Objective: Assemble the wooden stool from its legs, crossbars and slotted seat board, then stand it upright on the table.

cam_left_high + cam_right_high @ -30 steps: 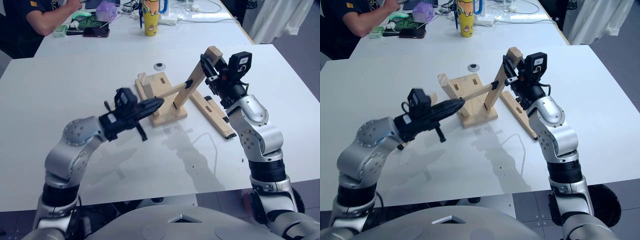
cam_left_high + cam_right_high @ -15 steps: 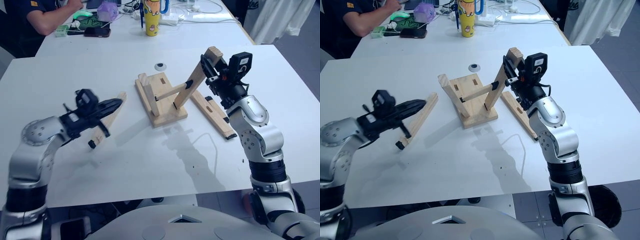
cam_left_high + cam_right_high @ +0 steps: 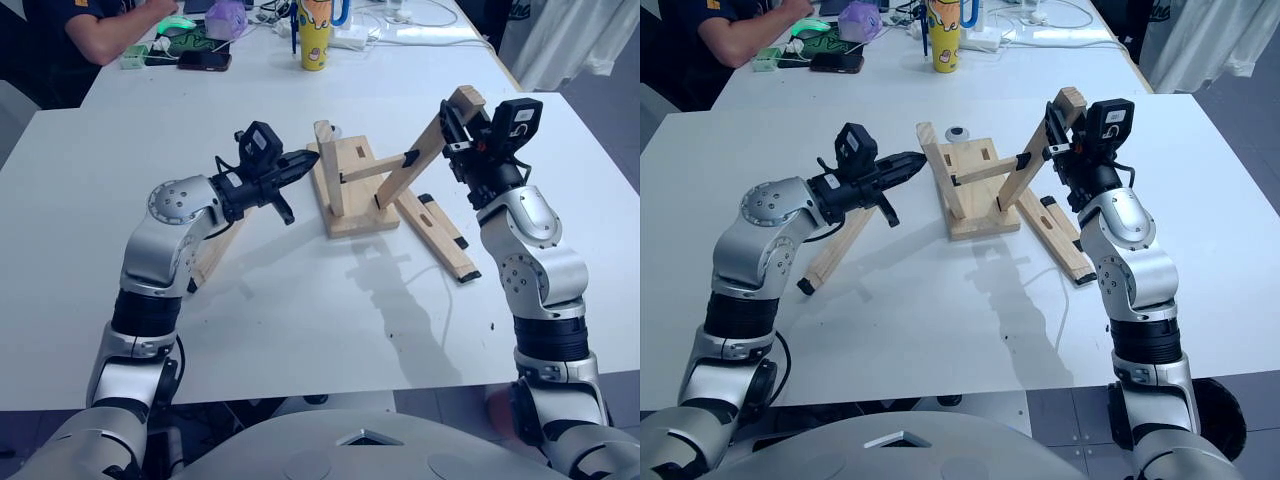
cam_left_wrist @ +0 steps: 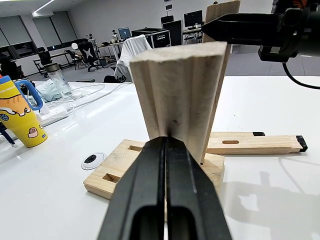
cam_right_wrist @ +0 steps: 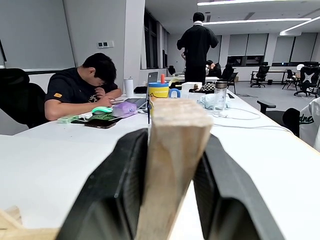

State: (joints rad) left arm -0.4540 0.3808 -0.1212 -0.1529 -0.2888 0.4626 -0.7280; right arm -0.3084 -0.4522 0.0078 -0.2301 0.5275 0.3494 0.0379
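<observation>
The right jaws are clenching the top end of the tilted leg (image 3: 400,185), holding it raised over the tabletop (image 3: 300,330) while its lower end is meeting the slotted seat board (image 3: 358,212). The left jaws are pressed shut with nothing between them, their tips pointing at, and seemingly touching, the upright leg (image 3: 329,175) standing on the board. A crossbar (image 3: 372,171) is running between the two legs.

The step in hand is probably the seating of this second leg, with the crossbar joining it to the first. The next move is likely calling for the left jaws to brace the upright leg while the right arm is swinging the tilted one vertical into its slot.

Two loose legs are waiting flat: one (image 3: 440,238) just beside the board under the right arm, where it is risking a knock, and another (image 3: 835,255) under the left arm. A yellow mug (image 3: 315,35) is standing well apart on the far desk.
</observation>
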